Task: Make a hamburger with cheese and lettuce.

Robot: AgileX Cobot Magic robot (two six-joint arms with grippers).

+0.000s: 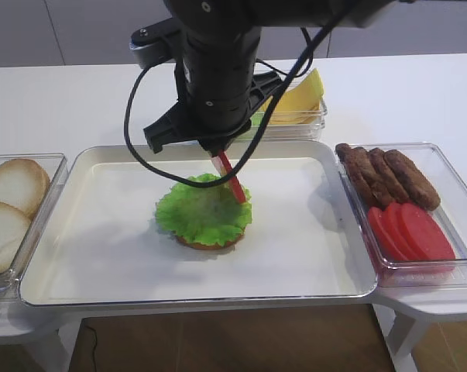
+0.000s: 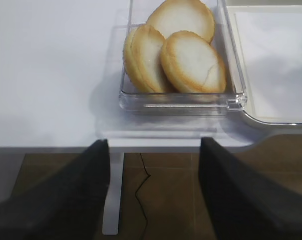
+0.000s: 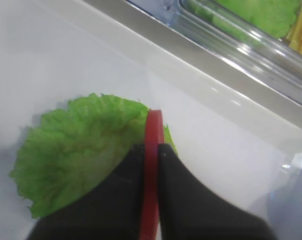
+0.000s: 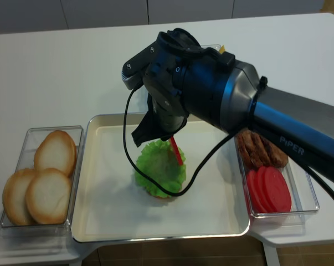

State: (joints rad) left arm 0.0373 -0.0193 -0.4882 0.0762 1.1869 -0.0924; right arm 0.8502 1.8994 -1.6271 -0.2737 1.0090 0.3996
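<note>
The hamburger (image 1: 206, 213) stands mid-tray as a tan bun base (image 1: 210, 243) under a ruffled green lettuce (image 1: 194, 211) leaf. My right gripper (image 3: 152, 146) hovers just above the leaf's far right edge, shut on a red tomato slice (image 3: 153, 127) held edge-on. That slice (image 1: 231, 180) hangs tilted over the lettuce (image 4: 158, 163). Pale-yellow cheese (image 1: 299, 99) slices lie in a clear box behind the arm. My left gripper (image 2: 155, 150) is open and holds nothing, off the table's front edge below the bun box.
The big white tray (image 1: 101, 256) holds the stack. A clear box of pale bun halves (image 2: 178, 55) sits to its left. On the right, a box holds brown patties (image 1: 384, 174) and tomato slices (image 1: 407, 231). Spare lettuce leaves (image 3: 261, 15) lie in the rear box.
</note>
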